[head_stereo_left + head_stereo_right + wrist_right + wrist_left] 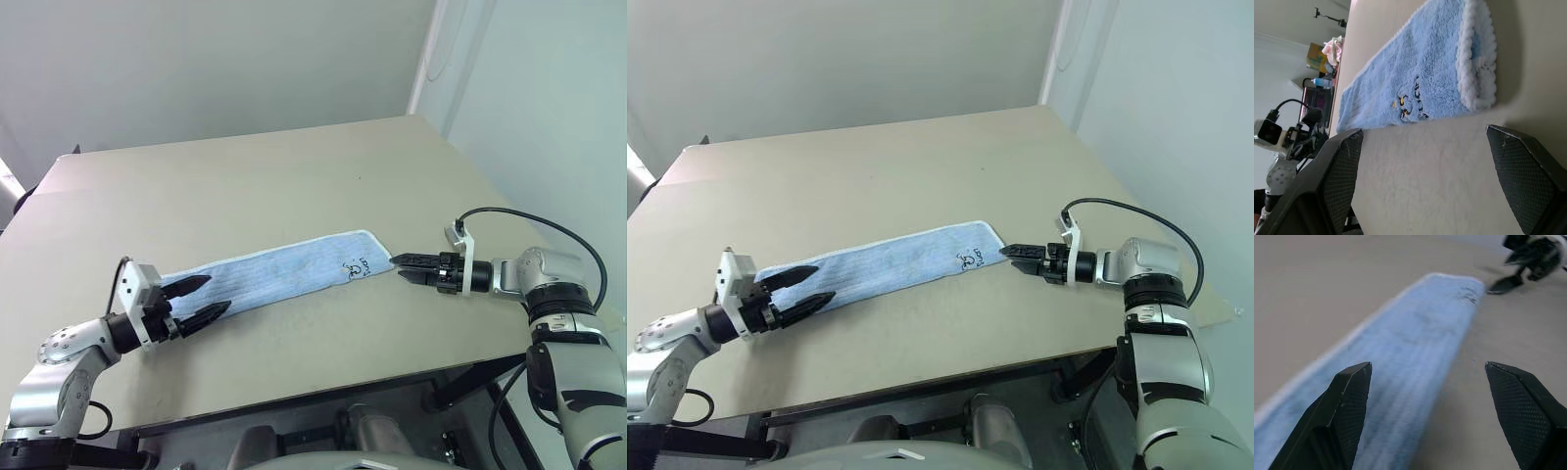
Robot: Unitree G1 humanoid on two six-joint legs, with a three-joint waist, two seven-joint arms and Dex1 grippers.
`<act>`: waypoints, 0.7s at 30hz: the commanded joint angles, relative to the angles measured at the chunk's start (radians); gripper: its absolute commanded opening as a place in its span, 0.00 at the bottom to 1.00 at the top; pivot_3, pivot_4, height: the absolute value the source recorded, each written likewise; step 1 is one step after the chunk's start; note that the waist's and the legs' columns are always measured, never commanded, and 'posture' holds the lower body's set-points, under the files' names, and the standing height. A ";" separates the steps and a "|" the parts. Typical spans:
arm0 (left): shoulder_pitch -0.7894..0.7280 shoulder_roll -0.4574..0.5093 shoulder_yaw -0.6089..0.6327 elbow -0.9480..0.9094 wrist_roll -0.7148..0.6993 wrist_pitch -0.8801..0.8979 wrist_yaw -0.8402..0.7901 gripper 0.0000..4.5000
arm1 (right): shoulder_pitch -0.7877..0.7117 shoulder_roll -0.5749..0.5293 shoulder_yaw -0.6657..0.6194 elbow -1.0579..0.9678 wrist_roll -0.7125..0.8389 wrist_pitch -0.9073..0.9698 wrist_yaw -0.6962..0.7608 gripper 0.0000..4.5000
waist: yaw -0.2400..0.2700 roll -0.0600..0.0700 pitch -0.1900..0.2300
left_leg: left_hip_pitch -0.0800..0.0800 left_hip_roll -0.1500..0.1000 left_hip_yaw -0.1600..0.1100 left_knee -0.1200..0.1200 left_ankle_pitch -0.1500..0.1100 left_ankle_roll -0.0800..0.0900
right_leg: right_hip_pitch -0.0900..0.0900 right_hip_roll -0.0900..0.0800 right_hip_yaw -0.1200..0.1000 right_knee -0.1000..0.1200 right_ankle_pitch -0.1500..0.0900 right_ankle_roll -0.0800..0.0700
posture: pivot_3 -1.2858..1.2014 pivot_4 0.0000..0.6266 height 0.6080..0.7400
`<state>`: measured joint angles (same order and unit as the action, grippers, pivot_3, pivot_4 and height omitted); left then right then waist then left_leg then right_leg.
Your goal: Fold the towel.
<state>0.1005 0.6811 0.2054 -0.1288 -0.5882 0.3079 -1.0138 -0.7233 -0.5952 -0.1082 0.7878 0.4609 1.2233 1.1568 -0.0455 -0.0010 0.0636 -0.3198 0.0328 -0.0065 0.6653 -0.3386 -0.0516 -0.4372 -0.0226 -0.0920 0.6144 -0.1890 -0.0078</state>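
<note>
While the worktop (294, 166) takes most of the head views, the towel (284, 267) lies flat on it as a long narrow strip. It runs from about 8 o'clock, near the left hand (199, 300), up to about 2 o'clock, near the right hand (407, 262). It seems to be folded once along its length already, because the end by the right hand shows two layers of white piped edge (1476, 58) in the right wrist view.

The left hand is open, its two black fingers spread wide at the near end of the strip; one finger seems to be over the cloth, but I cannot tell if it touches. The right hand is open too, with its tips just beside the far end and apart from it. Neither hand holds anything.

I judge the towel to be light, soft and limp. It will sag and bend when lifted, and the terry surface should not slip much. A good place to take hold is the short end, at the corners, pinching both layers together.

The small dark embroidered mark (357, 266) near the far corner is too small to read. Whether the layers lie exactly even along the strip is hard to make out.
</note>
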 commanded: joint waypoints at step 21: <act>-0.060 -0.022 -0.002 0.010 0.058 0.005 0.042 0.87 | -0.215 0.217 -0.113 0.284 -0.014 -0.141 -0.238 0.56 | -0.025 -0.004 -0.001 | 0.005 0.000 -0.004 -0.001 0.000 0.000 | 0.001 0.014 0.015 0.001 0.000 -0.001 | 0.52 0.00 1.00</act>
<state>0.0468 0.6469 0.1733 -0.0995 -0.5309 0.3315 -0.9768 -0.9004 -0.3874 -0.2347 1.0833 0.4469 1.0641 0.8858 -0.0708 -0.0045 0.0624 -0.3148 0.0332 -0.0103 0.6635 -0.3386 -0.0513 -0.4363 -0.0089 -0.0765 0.6155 -0.1886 -0.0078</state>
